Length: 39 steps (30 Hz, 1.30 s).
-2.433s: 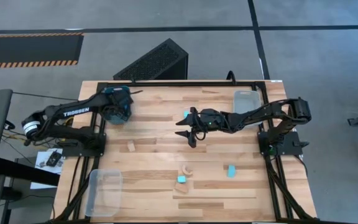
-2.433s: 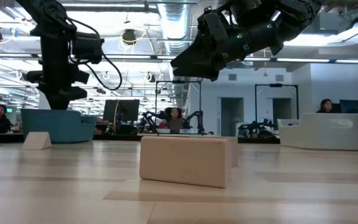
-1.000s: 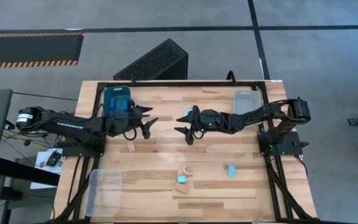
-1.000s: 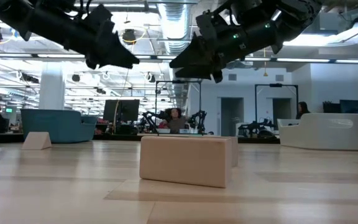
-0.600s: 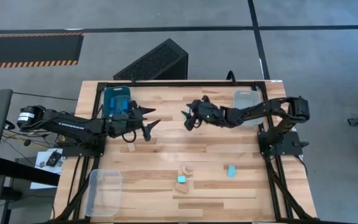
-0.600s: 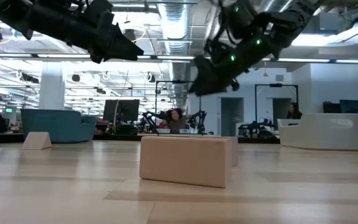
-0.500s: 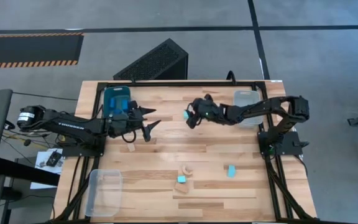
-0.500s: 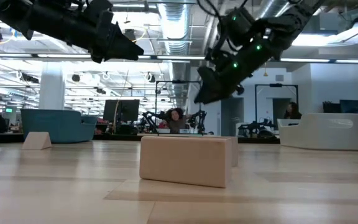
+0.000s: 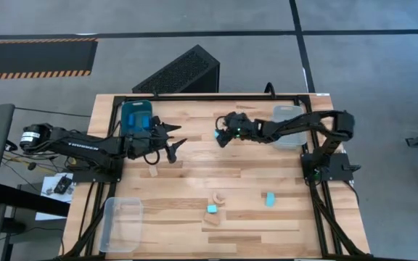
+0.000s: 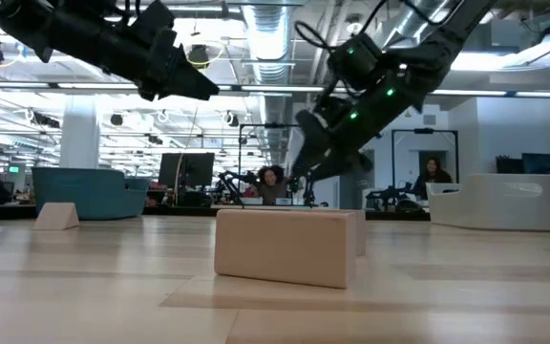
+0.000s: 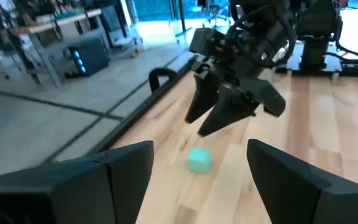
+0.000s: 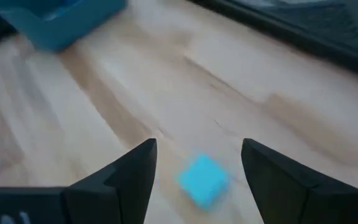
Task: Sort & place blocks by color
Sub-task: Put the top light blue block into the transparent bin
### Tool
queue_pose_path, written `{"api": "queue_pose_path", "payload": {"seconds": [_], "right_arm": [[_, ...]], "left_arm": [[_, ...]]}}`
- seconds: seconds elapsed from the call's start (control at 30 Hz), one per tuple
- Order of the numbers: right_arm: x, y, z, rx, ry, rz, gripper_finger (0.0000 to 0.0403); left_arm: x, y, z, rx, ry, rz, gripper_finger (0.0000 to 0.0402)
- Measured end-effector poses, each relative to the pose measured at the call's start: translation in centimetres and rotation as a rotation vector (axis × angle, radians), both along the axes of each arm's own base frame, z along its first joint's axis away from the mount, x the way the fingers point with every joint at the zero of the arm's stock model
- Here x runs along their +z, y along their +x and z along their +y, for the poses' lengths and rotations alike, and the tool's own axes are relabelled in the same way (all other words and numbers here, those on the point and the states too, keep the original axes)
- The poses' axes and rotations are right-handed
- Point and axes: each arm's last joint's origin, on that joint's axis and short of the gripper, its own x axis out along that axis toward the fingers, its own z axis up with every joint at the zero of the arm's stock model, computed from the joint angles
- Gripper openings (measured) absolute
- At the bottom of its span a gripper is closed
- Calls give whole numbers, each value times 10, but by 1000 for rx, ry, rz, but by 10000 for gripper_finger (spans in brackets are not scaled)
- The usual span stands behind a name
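Observation:
A light cyan block point(image 9: 217, 133) lies flat on the table near its far edge, also seen in the left wrist view point(image 11: 199, 159) and the right wrist view point(image 12: 204, 179). My right gripper point(image 9: 223, 137) hangs open just above it, fingers slanting down point(image 11: 197, 124), apart from it. My left gripper point(image 9: 173, 141) is open and hovers to the left of that block, nothing between its fingers point(image 11: 201, 145). More blocks lie nearer: a tan one point(image 9: 153, 170), a tan arch point(image 9: 216, 197), a cyan one point(image 9: 212, 209) beside a tan one point(image 9: 213, 217), and a cyan one point(image 9: 269, 199).
A teal bin point(image 9: 136, 116) stands at the far left behind my left arm. A clear bin point(image 9: 287, 119) is at the far right under my right arm, and another clear bin point(image 9: 122, 221) at the near left corner. The table's middle is bare wood point(image 9: 194, 174).
My right gripper has gone toward the table's far edge and down, tipping its fingers more steeply, and now hangs over the cyan block near that edge. No block has moved.

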Motion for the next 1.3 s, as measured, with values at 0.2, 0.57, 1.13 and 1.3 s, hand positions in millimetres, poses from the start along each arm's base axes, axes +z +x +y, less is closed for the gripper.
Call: {"api": "queue_pose_path", "payload": {"seconds": [0.2, 0.57, 1.13, 1.3], "right_arm": [[-29, 17, 23, -68, 50, 2, 250], [-10, 41, 85, 10, -14, -30, 230], [-19, 55, 164, 43, 87, -3, 216], [12, 45, 186, 71, 79, 96, 216]], "left_arm": [[-8, -3, -1, 28, -152, 15, 249], [-25, -13, -21, -47, -306, 192, 249], [-32, -6, -50, -133, -51, 143, 249], [-44, 20, -32, -199, -33, 82, 249]]}}
